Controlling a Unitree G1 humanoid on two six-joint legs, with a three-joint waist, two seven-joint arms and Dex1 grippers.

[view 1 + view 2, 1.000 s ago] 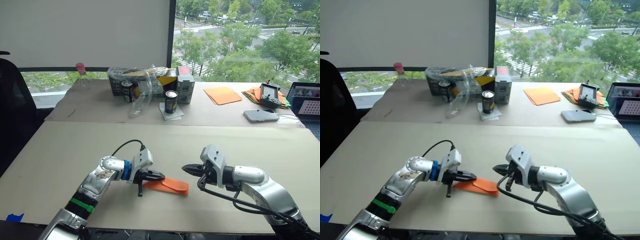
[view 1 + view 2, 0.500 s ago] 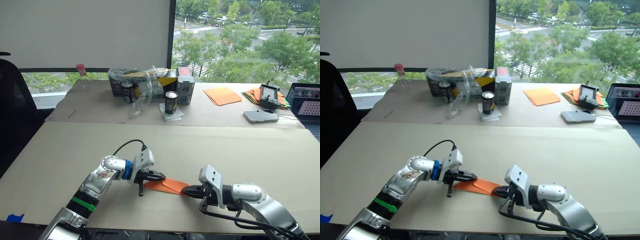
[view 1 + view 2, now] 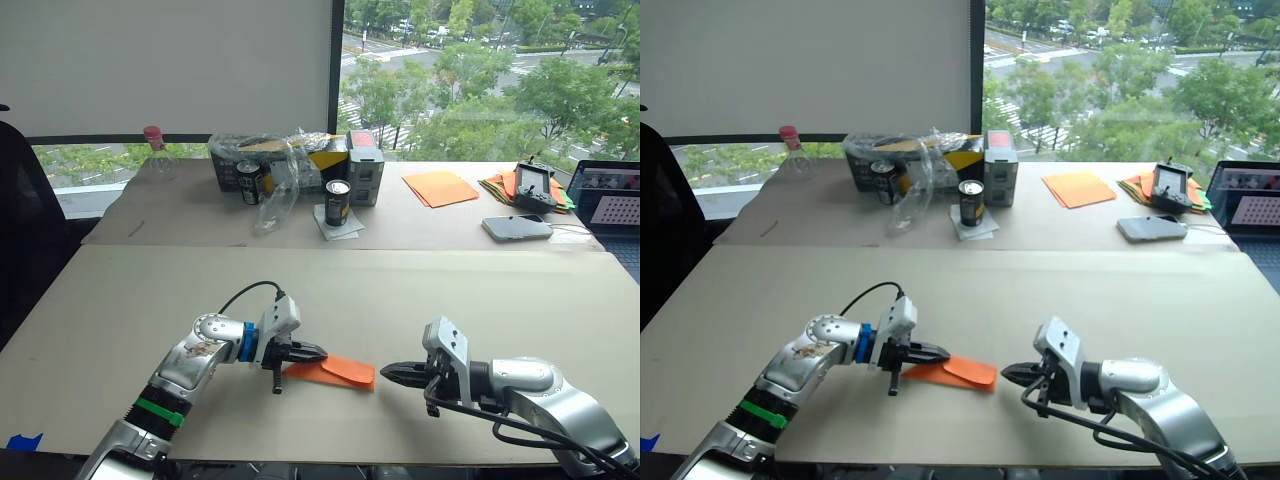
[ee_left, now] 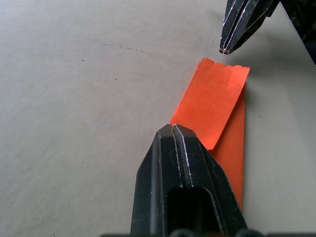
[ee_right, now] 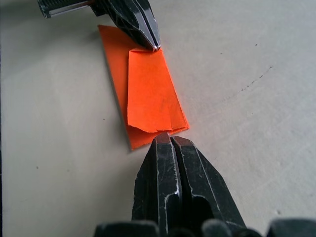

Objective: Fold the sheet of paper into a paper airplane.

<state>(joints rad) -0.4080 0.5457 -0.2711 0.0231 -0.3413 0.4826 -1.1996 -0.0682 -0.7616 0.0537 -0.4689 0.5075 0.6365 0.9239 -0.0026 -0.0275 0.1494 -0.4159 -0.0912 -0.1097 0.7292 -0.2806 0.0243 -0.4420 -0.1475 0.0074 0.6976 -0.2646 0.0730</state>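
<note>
The right gripper has drawn back from the sheet of paper. 0.5 s ago its tips sat right at the paper's near end; now they are moving just above the table just beside that end, with a small gap showing in the head views. Its 2 fingers are pressed together and hold nothing. That reads as a press along the fold being finished and let go, so the crease on that end is probably set.

The left gripper has stayed where it was, fingers pressed together with the tips down on the opposite end of the paper, seemingly pinning it flat to the table rather than pinching it.

The paper lies flat between the 2 grippers, a short folded strip with 1 flap doubled over the layer beneath and a slightly ragged edge facing the right gripper. It is far from a pointed wedge yet, so several folds remain.

Compared with 1.0 s ago, the right gripper sits lower and nearer the table edge, while the paper has kept its place under the left tips.
</note>
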